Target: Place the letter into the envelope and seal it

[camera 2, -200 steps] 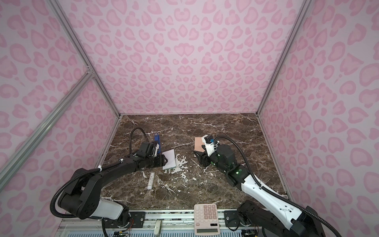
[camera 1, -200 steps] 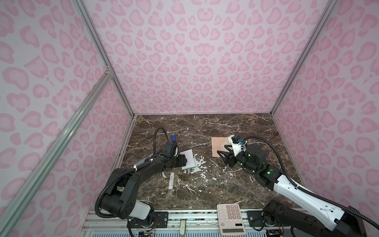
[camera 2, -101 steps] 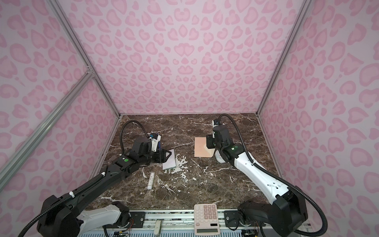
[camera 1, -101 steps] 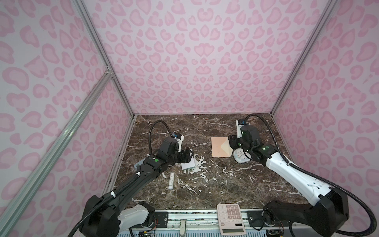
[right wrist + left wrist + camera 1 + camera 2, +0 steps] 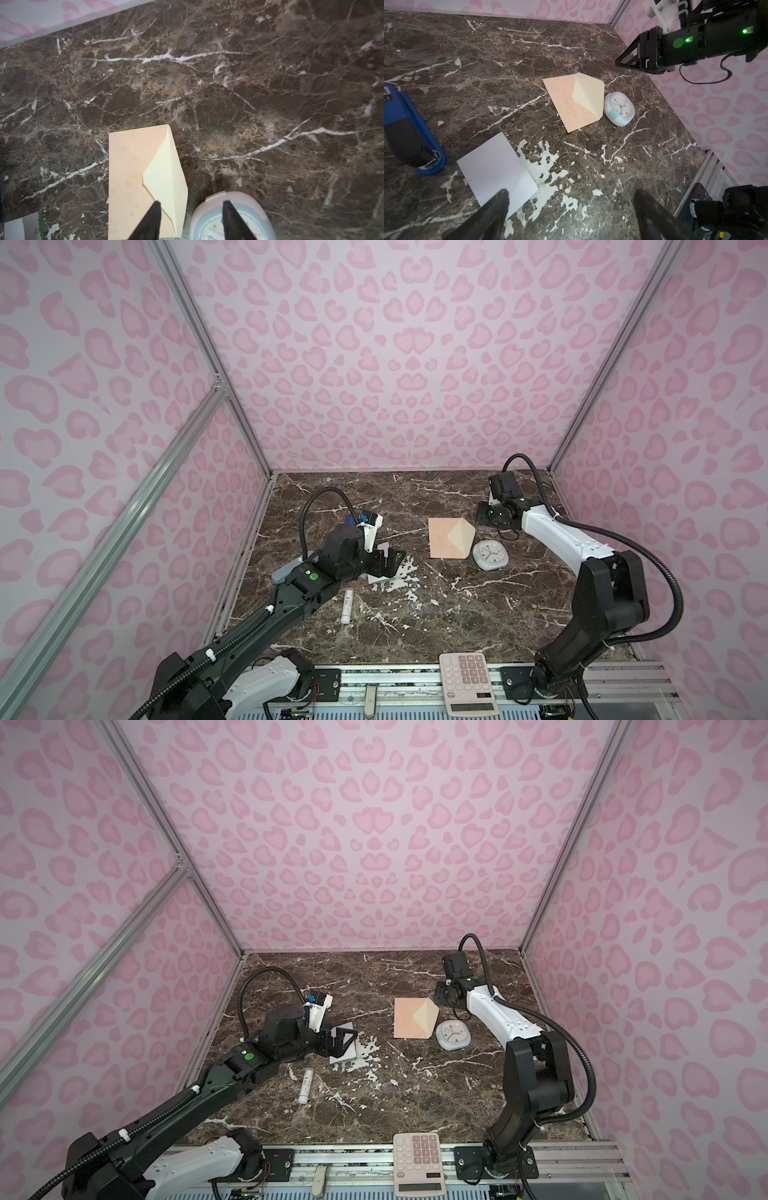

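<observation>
The peach envelope (image 5: 441, 543) (image 5: 406, 1022) (image 5: 569, 104) (image 5: 128, 176) lies flat mid-table, its cream flap (image 5: 588, 93) open and half raised. The white letter (image 5: 496, 164) (image 5: 376, 579) (image 5: 347, 1057) lies to its left, mostly hidden in both top views under my left gripper (image 5: 388, 562) (image 5: 343, 1042) (image 5: 571, 199). That gripper is open wide, one finger (image 5: 497, 207) over the letter's near corner. My right gripper (image 5: 483, 515) (image 5: 440, 994) (image 5: 192, 202) (image 5: 627, 60) hovers behind the envelope's right end, open and empty. The letter's green-edged corner (image 5: 40, 222) shows in the right wrist view.
A round white-and-blue clock (image 5: 490, 556) (image 5: 228, 218) sits against the envelope's right corner. A blue stapler (image 5: 406, 135) lies behind the letter, a white tube (image 5: 347, 605) in front of it. A calculator (image 5: 467, 682) rests on the front rail. Pink walls enclose three sides.
My right gripper left the clock beside the envelope and drew back toward the far right corner. My left gripper stayed over the letter and opened wider.
</observation>
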`<state>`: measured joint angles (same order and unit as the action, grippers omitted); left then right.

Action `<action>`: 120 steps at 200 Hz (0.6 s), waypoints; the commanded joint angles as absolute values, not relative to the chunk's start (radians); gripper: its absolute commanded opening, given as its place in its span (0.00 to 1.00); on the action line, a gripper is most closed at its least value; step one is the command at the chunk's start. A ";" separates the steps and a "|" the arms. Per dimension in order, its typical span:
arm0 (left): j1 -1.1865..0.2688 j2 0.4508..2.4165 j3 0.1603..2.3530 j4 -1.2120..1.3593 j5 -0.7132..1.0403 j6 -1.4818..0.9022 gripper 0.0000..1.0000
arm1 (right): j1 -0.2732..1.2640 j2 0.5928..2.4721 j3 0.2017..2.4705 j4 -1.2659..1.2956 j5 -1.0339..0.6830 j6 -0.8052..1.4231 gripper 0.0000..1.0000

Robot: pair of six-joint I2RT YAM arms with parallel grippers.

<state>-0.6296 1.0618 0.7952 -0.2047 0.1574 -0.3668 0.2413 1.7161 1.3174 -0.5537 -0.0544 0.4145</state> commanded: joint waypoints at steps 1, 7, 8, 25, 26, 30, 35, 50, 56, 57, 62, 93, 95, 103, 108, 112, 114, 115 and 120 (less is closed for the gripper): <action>-0.630 1.044 0.790 -0.182 0.141 -0.355 0.96 | 0.239 1.767 1.343 -0.585 -0.124 0.403 0.50; -0.630 1.039 0.790 -0.187 0.138 -0.354 0.96 | 0.239 1.780 1.349 -0.588 -0.129 0.403 0.50; -0.630 1.038 0.788 -0.188 0.137 -0.353 0.96 | 0.239 1.782 1.352 -0.588 -0.129 0.403 0.50; -0.630 1.027 0.787 -0.198 0.129 -0.351 0.96 | 0.239 1.815 1.362 -0.592 -0.135 0.403 0.49; -0.630 1.027 0.786 -0.198 0.129 -0.352 0.96 | 0.239 1.817 1.362 -0.591 -0.135 0.403 0.48; -0.630 1.024 0.784 -0.200 0.128 -0.351 0.96 | 0.239 1.823 1.362 -0.591 -0.133 0.405 0.48; -0.630 1.022 0.783 -0.201 0.129 -0.352 0.96 | 0.239 1.829 1.363 -0.591 -0.131 0.406 0.48; -0.630 1.016 0.779 -0.202 0.130 -0.353 0.96 | 0.236 1.850 1.364 -0.591 -0.128 0.410 0.47; -0.630 1.016 0.777 -0.202 0.130 -0.352 0.96 | 0.235 1.856 1.360 -0.587 -0.127 0.411 0.47; -0.630 1.016 0.776 -0.202 0.130 -0.352 0.96 | 0.235 1.857 1.361 -0.587 -0.128 0.411 0.47; -0.630 1.015 0.778 -0.202 0.130 -0.352 0.96 | 0.235 1.861 1.359 -0.584 -0.130 0.412 0.47; -0.630 1.025 0.778 -0.198 0.130 -0.350 0.96 | 0.232 1.889 1.351 -0.568 -0.162 0.418 0.41; -0.630 1.026 0.778 -0.198 0.130 -0.351 0.96 | 0.232 1.892 1.351 -0.567 -0.164 0.420 0.40; -0.630 1.029 0.777 -0.196 0.131 -0.351 0.96 | 0.232 1.897 1.347 -0.562 -0.172 0.421 0.38; -0.630 1.030 0.778 -0.194 0.133 -0.353 0.96 | 0.231 1.900 1.342 -0.560 -0.177 0.424 0.38; -0.630 1.031 0.776 -0.191 0.134 -0.353 0.96 | 0.231 1.901 1.338 -0.558 -0.179 0.425 0.38; -0.630 1.032 0.776 -0.190 0.135 -0.353 0.96 | 0.231 1.901 1.337 -0.556 -0.180 0.426 0.38; -0.630 1.032 0.775 -0.190 0.134 -0.353 0.96 | 0.232 1.901 1.335 -0.554 -0.180 0.427 0.38; -0.630 1.033 0.775 -0.189 0.134 -0.355 0.96 | 0.232 1.901 1.329 -0.550 -0.186 0.429 0.36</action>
<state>-0.6304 1.0286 0.7780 -0.2111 0.1375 -0.3634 0.2310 1.8881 1.3499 -0.5667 -0.1581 0.4114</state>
